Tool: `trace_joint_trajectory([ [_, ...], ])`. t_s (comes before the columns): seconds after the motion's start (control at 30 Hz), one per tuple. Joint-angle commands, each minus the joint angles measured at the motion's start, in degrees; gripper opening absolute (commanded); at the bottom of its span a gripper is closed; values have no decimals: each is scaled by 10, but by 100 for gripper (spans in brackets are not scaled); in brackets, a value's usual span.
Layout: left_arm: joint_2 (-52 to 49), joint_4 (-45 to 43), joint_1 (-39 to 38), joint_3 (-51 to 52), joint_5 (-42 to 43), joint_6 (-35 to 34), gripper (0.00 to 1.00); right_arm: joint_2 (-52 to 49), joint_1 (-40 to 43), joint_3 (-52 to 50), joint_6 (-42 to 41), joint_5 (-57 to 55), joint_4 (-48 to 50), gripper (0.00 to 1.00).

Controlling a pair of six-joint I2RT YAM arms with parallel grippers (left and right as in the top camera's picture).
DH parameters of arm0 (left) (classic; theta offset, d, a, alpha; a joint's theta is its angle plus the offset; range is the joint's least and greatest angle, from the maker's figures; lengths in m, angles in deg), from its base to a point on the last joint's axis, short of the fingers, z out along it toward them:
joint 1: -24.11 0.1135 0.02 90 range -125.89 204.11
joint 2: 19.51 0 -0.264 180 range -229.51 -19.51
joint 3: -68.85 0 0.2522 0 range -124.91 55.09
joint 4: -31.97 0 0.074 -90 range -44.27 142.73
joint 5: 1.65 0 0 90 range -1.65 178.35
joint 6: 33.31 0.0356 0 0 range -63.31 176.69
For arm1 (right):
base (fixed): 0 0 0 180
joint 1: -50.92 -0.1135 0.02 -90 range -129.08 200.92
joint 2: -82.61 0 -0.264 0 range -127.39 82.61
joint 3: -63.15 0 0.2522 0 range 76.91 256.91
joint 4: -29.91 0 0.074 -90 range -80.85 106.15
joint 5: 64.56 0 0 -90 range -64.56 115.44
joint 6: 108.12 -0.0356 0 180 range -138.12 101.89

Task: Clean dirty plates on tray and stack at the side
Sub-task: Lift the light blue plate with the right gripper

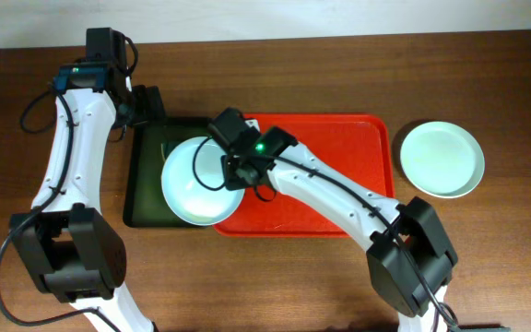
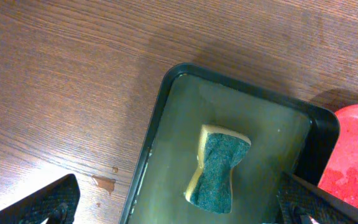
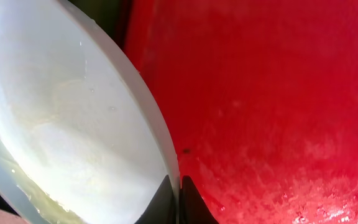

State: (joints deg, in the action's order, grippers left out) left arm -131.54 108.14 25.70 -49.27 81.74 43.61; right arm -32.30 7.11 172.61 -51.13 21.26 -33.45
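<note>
green tray (image 1: 143, 184) half hidden, plate (image 3: 61, 124) cropped

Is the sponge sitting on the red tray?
No, the sponge lies in the dark green tray, next to the red tray.

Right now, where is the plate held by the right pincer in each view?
Overhead: plate left of centre, over the green tray and the left edge of the red tray.
Left wrist: not in it.
Right wrist: fills the left half, rim pinched by the right pincer at the bottom edge.
Shared landmark: the red tray, in all three views.
</note>
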Motion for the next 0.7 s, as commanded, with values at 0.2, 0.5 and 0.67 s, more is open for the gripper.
trace_joint_trajectory([
  [0.2,0,0,-1,-3,3,3,99,11,-81,95,118,-270,43,4],
  [0.5,0,0,-1,-3,3,3,99,11,-175,95,238,-447,96,4],
  [0.67,0,0,-1,-3,3,3,100,11,-177,95,245,-449,74,4],
])
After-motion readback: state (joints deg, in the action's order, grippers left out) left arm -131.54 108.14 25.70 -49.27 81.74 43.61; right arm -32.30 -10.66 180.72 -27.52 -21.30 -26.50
